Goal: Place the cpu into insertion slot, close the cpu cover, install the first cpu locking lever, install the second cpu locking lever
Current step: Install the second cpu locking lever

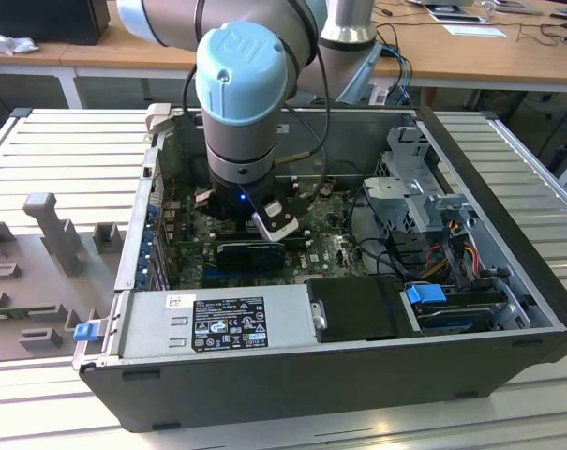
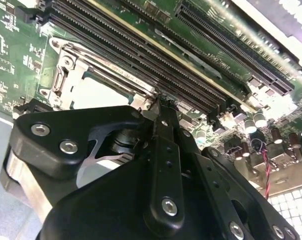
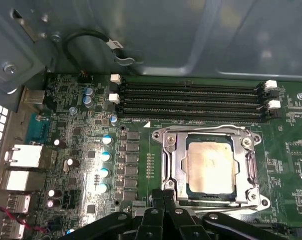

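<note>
Silver metal of the cpu cover (image 3: 210, 165) lies closed flat over the cpu (image 3: 210, 165) seated in the insertion slot (image 3: 209, 192), lower right of the first wrist view, while the gripper (image 3: 163, 196), fingers pressed together and empty, sits at its near edge, apparently to work a lever.

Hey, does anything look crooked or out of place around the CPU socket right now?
Nothing stands out. The cpu sits square in the insertion slot, the cpu cover lies flat around it, and the end effector is at its edge.
</note>
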`<state>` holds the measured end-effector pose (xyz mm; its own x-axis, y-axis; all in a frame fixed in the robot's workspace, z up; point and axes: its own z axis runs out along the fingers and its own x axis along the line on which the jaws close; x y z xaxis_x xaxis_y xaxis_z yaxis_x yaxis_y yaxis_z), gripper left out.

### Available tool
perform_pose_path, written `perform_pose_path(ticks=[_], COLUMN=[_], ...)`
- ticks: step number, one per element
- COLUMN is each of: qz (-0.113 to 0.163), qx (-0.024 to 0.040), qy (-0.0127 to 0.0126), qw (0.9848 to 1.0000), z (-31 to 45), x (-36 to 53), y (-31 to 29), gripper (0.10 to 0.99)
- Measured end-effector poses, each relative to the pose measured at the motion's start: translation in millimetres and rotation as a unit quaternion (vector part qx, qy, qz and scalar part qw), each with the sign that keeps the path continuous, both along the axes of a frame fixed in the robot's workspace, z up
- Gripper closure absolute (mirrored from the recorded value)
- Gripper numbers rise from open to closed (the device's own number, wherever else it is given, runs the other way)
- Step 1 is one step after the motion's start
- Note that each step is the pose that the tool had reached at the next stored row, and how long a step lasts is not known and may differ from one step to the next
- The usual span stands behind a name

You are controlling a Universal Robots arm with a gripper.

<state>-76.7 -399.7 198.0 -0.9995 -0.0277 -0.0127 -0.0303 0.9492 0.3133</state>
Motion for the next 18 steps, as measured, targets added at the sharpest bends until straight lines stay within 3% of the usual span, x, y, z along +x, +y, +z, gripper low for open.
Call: perform_pose_path(ticks=[5,11,14,18], qz=[0.0,0.0,0.0,0.0], qx=[0.0056,0.0057,0.0056,0.0057], qy=[0.0,0.0,0.0001,0.0], qw=[1.0,1.0,1.0,1.0], z=[-4.2,15.4,20.9,21.8], x=[-1.9,-1.9,-2.0,-1.9], y=[0.2,0.2,0.2,0.2], gripper=[0.98,0.98,0.98,0.98])
